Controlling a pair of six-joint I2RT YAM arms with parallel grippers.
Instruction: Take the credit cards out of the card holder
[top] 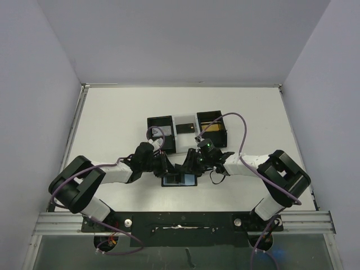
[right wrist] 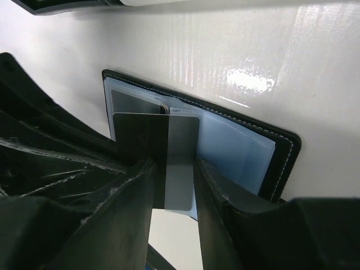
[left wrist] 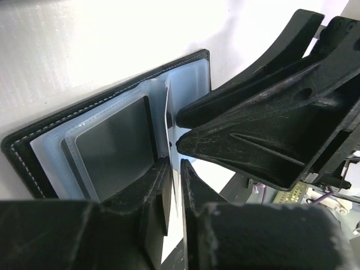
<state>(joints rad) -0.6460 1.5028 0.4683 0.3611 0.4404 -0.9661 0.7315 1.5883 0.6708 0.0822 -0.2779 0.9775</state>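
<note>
Left gripper (left wrist: 175, 167) was pinched tight on the grey credit card (right wrist: 183, 152), edge-on between its jaws! Right gripper (right wrist: 174, 164), jaws slightly apart, faced that card flat-on; just past both, the card holder (right wrist: 284, 147) lay open

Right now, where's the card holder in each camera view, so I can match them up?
Top external: the card holder lies open mid-picture, just below where the two arms meet.
Left wrist: card holder fills the left half, spread open.
Right wrist: card holder runs from centre towards the right.
Shared landmark: the right gripper, tips at the holder's middle.
</note>
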